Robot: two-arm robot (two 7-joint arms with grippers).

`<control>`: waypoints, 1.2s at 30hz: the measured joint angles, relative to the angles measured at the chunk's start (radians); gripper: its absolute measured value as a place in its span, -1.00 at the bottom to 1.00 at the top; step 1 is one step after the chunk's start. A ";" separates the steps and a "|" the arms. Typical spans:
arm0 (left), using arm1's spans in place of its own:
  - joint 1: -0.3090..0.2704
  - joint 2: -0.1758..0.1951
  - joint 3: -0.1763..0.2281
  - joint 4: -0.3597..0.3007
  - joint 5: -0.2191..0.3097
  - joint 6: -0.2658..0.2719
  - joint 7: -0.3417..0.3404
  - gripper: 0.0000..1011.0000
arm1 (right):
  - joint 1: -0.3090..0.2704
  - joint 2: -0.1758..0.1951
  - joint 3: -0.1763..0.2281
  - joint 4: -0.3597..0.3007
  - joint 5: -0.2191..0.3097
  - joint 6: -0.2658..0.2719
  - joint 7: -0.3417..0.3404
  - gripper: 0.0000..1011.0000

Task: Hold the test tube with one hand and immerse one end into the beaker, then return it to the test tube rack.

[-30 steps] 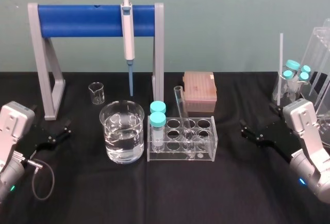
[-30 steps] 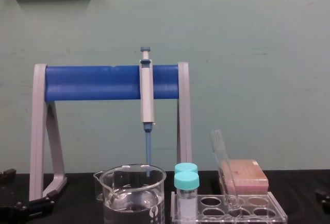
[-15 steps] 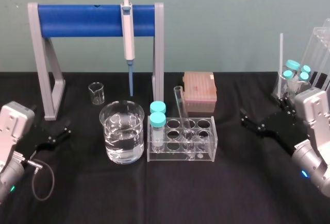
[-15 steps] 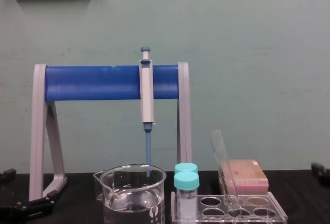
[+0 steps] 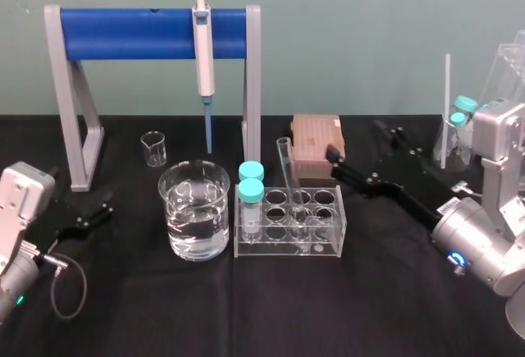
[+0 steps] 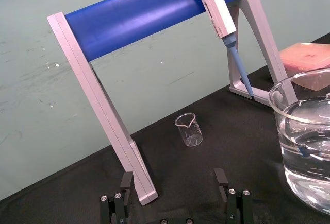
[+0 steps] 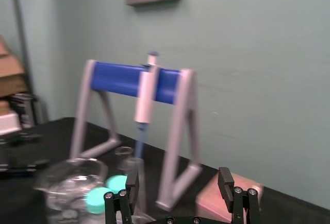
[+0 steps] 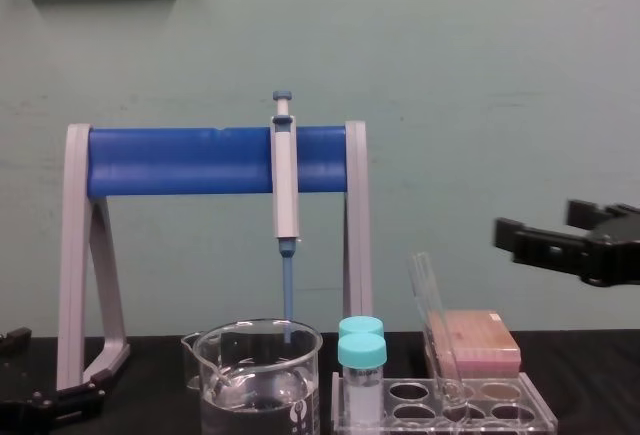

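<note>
Right of the test tube rack (image 5: 328, 246), head view: right gripper (image 5: 354, 139) held high, fingers released wide and aimed at the test tube (image 5: 289, 172), which leans in a middle hole with its top clear for gripping. Water-filled beaker (image 5: 195, 178) just left of rack; left gripper (image 5: 105, 207) parked well left. Left wrist view: its fingers (image 6: 126, 183) apart, empty. Right wrist view: open fingers (image 7: 225, 180) face the rack, presumably to straddle the tube. Chest view: right gripper above rack height, not touching the tube.

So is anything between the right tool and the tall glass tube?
Nothing visible. The open right tool hangs to the right of the test tube, only air between. The left tool rests far left.
</note>
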 joint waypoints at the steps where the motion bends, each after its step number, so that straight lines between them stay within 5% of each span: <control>1: 0.000 0.000 0.000 0.000 0.000 0.000 0.000 0.98 | 0.002 -0.001 -0.004 -0.008 0.004 0.007 0.020 0.98; 13: 0.000 0.000 0.000 0.000 0.000 0.000 0.000 0.98 | 0.028 -0.022 -0.033 -0.003 -0.009 0.046 0.102 0.98; 36: 0.000 0.000 0.000 0.000 0.000 0.000 0.000 0.98 | 0.120 -0.120 -0.076 0.159 -0.109 0.133 0.147 0.98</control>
